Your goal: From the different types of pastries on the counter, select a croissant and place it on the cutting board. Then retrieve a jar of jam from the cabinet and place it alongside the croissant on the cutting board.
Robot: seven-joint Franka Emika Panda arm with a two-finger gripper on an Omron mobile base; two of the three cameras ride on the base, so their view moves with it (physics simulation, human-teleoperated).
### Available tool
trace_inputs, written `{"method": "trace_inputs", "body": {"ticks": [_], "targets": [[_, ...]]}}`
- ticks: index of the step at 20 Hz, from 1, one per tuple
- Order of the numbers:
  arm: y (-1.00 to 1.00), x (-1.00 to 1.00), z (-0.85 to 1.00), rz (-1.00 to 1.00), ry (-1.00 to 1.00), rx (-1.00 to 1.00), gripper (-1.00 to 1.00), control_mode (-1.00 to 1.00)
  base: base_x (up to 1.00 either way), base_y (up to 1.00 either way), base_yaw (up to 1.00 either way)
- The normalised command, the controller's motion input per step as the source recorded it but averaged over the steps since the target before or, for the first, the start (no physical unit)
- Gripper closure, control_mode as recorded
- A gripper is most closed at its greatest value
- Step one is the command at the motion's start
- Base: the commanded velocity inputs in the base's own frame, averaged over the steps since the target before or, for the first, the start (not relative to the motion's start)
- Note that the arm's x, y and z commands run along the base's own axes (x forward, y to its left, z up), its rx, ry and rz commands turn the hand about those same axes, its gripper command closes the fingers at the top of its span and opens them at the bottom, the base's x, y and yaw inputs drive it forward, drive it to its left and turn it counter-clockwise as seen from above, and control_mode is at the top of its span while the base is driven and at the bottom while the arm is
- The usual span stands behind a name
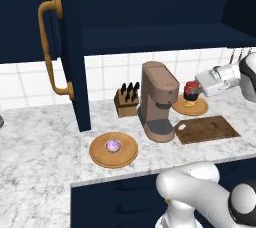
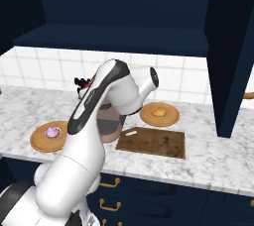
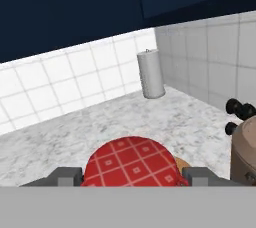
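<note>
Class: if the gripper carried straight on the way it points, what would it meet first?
Probably the counter beyond the jar of jam in its jaws, narrowly passing the coffee machine; depth unclear.

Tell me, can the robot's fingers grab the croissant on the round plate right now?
Probably not. The fingers are full: they're shut on the jam jar, just above the croissant on its plate. Nothing else seems to block the way, but the jar likely has to go down first.

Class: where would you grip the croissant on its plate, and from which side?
Probably across the middle of the croissant, from straight above: it lies low and flat on the plate, so a sideways approach would likely meet the rim.
</note>
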Motion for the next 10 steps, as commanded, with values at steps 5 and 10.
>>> {"method": "trace_inputs", "body": {"ticks": [5, 10], "targets": [[-0.45, 0.21, -0.54, 0.25, -0.05, -0.01, 1.00, -1.00, 0.00, 0.00, 0.00], [-0.21, 0.00, -0.63, 0.10, -0.11, -0.06, 1.00, -1.00, 0.00, 0.00, 0.00]]}}
